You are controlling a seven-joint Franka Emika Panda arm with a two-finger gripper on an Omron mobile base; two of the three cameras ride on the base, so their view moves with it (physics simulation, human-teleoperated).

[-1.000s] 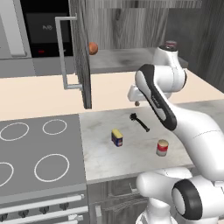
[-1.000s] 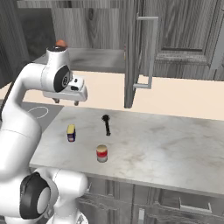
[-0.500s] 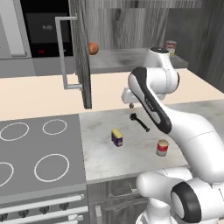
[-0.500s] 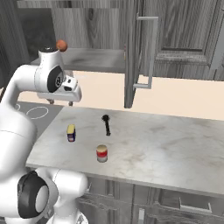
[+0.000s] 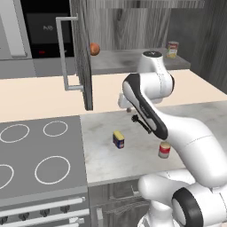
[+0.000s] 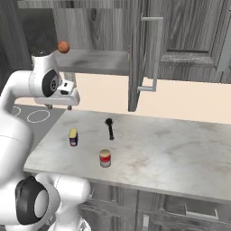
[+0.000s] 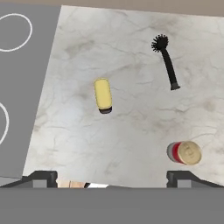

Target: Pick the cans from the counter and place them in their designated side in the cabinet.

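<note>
Two cans stand on the counter (image 5: 103, 156): a dark blue can (image 5: 118, 139) with a yellow top and a red can (image 5: 164, 150) with a gold lid. The hand view looks straight down on the blue can (image 7: 103, 95) and the red can (image 7: 184, 152). My gripper (image 6: 59, 107) hangs open and empty above the counter's back left part, well above both cans, fingers pointing down. Another red-and-cream can (image 5: 172, 48) stands at the right end of the shelf (image 5: 133, 62) in the cabinet. The cabinet door (image 5: 82, 57) stands open.
A black long-handled utensil (image 5: 141, 123) lies on the counter behind the cans. An orange ball (image 5: 94, 48) sits at the shelf's left end. The grey stovetop (image 5: 35, 155) adjoins the counter on the left. The door's bar handle (image 6: 155, 54) juts out over the counter.
The arm has swung the hand leftward and a little lower, away from the shelf and out over the counter. The cans have not moved.
</note>
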